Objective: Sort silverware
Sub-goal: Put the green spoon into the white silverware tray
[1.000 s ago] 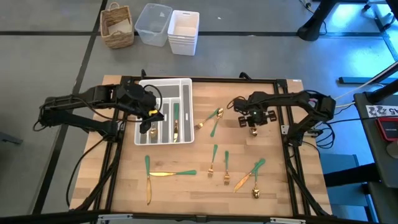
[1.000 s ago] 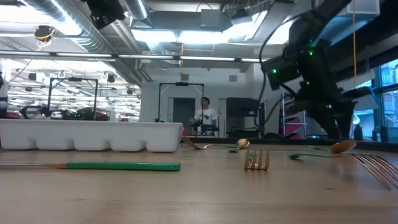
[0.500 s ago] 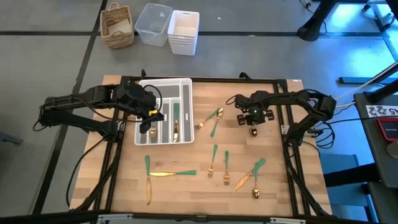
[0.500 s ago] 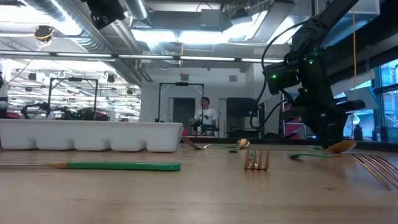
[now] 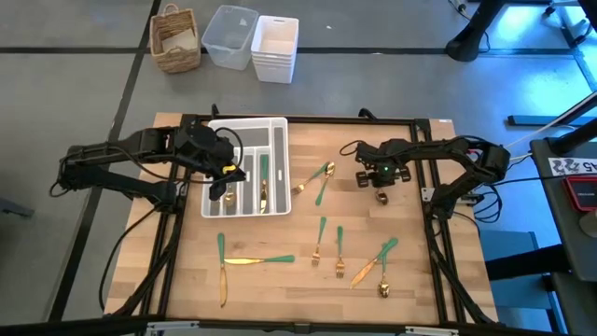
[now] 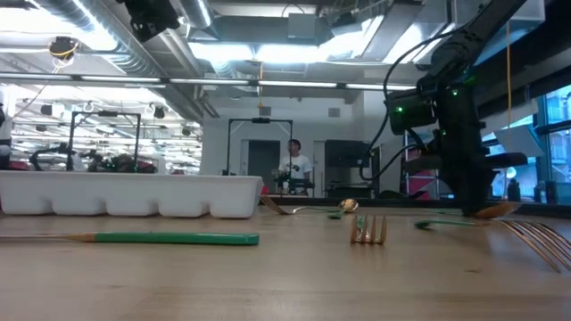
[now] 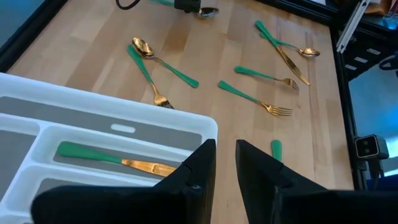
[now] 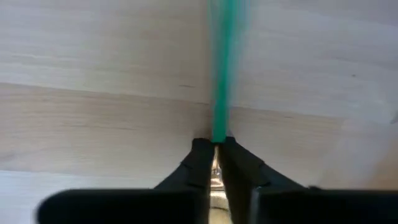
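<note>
Silverware with gold heads and green handles lies loose on the wooden table: a crossed pair point(image 5: 317, 179) at the middle, two forks point(image 5: 328, 245), another pair point(image 5: 378, 261) near right, and two pieces point(image 5: 244, 262) near left. Two pieces lie in the white tray point(image 5: 247, 122). My right gripper point(image 5: 381, 179) is down at the table at the far right, shut on a spoon point(image 6: 493, 211). My left gripper point(image 7: 225, 165) hovers over the tray's left part, its fingers a narrow gap apart with nothing seen between them. My right gripper pinches the spoon between its two fingers where the green handle point(image 8: 217, 134) meets the gold neck. The fingers point down from above and lie across the spoon. The spoon lies flat on the table, its handle running out ahead of the fingers.
Beyond the table's far edge stand a wicker basket point(image 5: 176, 39), a clear bin point(image 5: 229, 35) and stacked white bins point(image 5: 275, 47). A dark frame point(image 5: 429, 187) borders the tabletop. In the low view a fork's tines point(image 6: 368, 230) stand close, and a person point(image 6: 293, 166) is far behind.
My right gripper has come down onto the table over the spoon and its fingers have closed on the spoon's handle. The spoon stays lying where it was.
</note>
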Robot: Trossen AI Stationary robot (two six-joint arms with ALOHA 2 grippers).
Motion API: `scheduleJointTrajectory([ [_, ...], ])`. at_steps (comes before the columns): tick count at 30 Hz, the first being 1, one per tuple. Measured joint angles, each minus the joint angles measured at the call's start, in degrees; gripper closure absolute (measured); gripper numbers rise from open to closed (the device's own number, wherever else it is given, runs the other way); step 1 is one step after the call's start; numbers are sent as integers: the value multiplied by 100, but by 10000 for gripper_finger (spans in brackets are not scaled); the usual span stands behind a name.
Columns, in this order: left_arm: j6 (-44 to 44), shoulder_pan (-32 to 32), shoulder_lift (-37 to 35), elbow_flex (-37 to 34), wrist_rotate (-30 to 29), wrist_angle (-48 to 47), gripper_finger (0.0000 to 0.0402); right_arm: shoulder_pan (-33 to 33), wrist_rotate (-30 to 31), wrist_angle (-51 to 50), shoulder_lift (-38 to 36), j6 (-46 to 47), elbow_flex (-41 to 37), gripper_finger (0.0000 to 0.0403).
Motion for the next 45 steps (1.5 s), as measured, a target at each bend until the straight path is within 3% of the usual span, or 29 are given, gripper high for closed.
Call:
scheduleJointTrajectory([
  [2, -3, -1, 0, 0, 0, 0, 345, 2, 37, -5, 0, -5, 1, 391],
  [13, -70, 0, -214, -7, 27, -21, 345, 9, -106, -332, 81, -432, 771, 395],
  [19, -421, 0, -1021, -7, -39, -217, 345, 9, -488, -455, 76, -741, 1280, 397],
  [23, -965, -1, -1493, -38, -476, -712, 345, 9, -885, -519, 72, -943, 1596, 396],
  [31, -1865, 0, -2847, -1165, -806, -758, 345, 129, -1661, -328, 61, -1180, 2468, 396],
  [34, -2120, 0, -3365, -1502, -954, -758, 345, 401, -1688, 139, 59, -964, 2791, 395],
  [38, -1935, 0, -3957, -1744, -976, -751, 345, 940, -1617, 1525, 55, -201, 2905, 398],
  [45, -1168, 0, -4750, -1781, -977, -722, 345, 2021, -64, 4474, 352, 1267, 2916, 398],
])
